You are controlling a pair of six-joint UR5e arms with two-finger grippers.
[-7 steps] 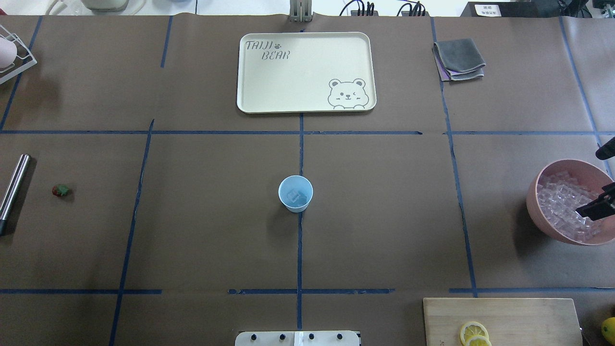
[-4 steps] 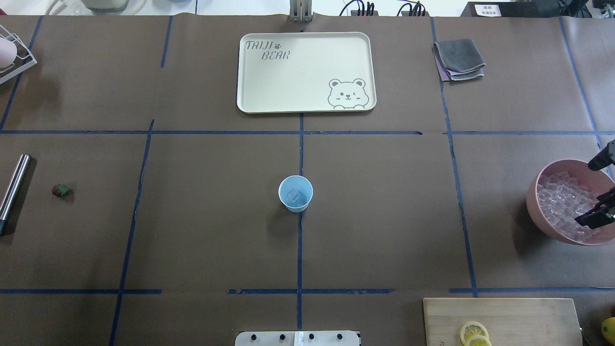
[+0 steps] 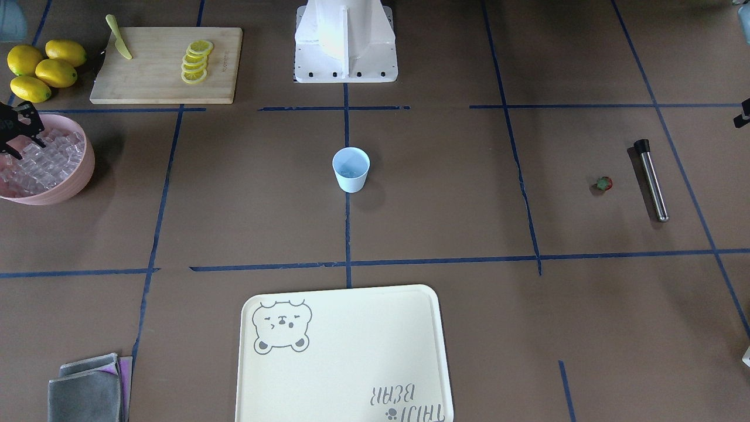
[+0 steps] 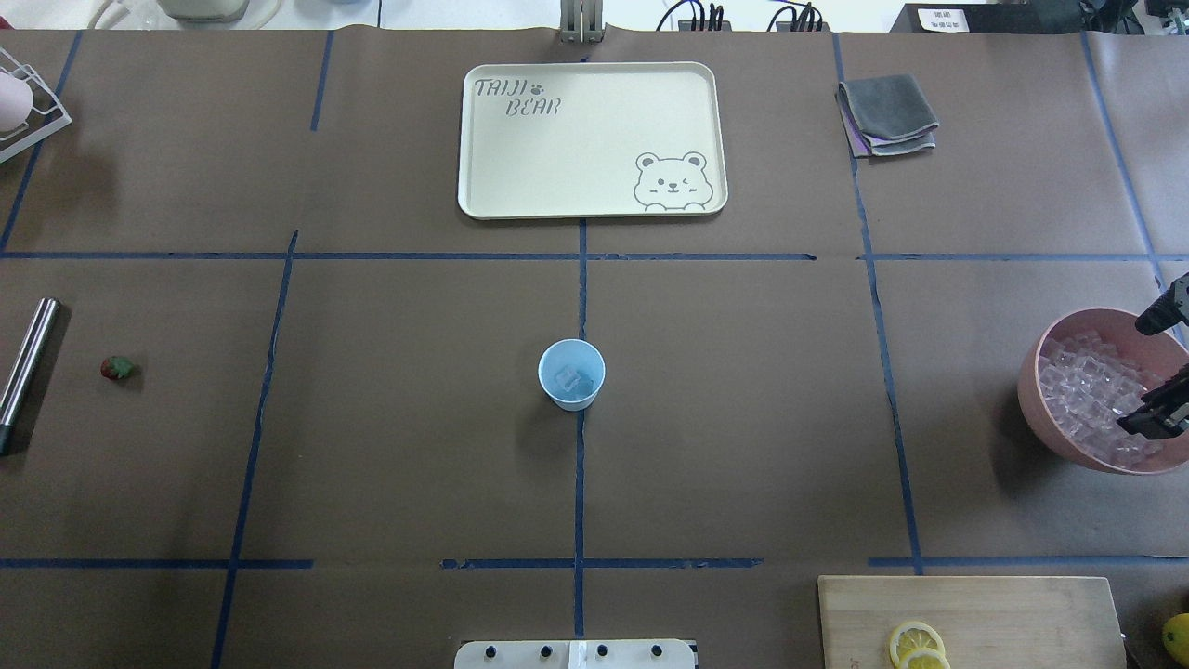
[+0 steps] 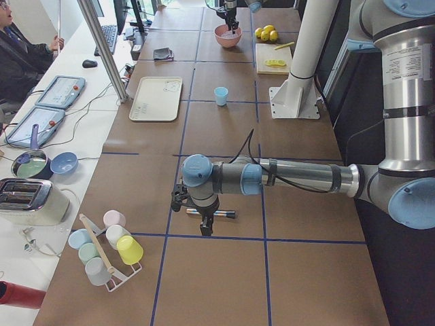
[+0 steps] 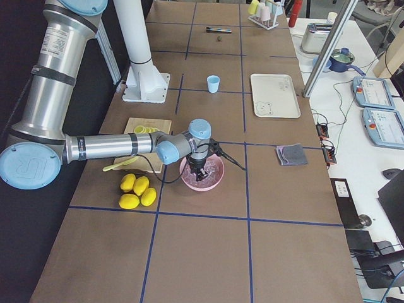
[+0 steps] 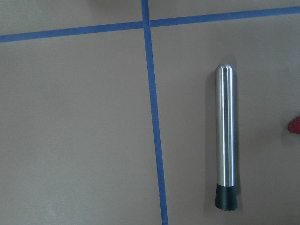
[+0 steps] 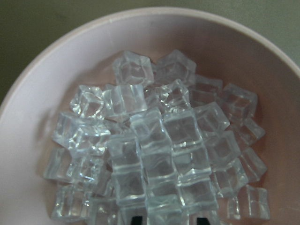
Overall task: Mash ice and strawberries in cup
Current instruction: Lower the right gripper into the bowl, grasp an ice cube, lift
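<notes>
1. At the far left edge of the overhead view, a steel muddler (image 4: 26,362) with a black end lies flat on the brown table (image 4: 418,446). In the exterior left view the left gripper (image 5: 205,229) hangs over it, and its fingers are spread
2. Just right of the muddler and apart from it, the strawberry (image 4: 118,369) lies on the table
3. At the centre, the cup (image 4: 546,360) stands upright on a blue tape line, with a few cubes of ice (image 4: 572,379) at its bottom
4. At the upper centre lies a cream tray (image 4: 594,139) with a bear drawing
5. At the upper right lie folded grey cloths (image 4: 887,113)
6. At the right edge, a pink bowl (image 4: 1031,395) is heaped with more ice. The right gripper (image 4: 1135,423) is down among the cubes, and in its wrist view the fingertips (image 8: 136,220) are spread with cubes between them
7. At the lower right, a wooden cutting board (image 4: 1003,613) carries lemon slices (image 4: 917,646), and a whole lemon (image 4: 1178,636) sits at the frame's edge
</notes>
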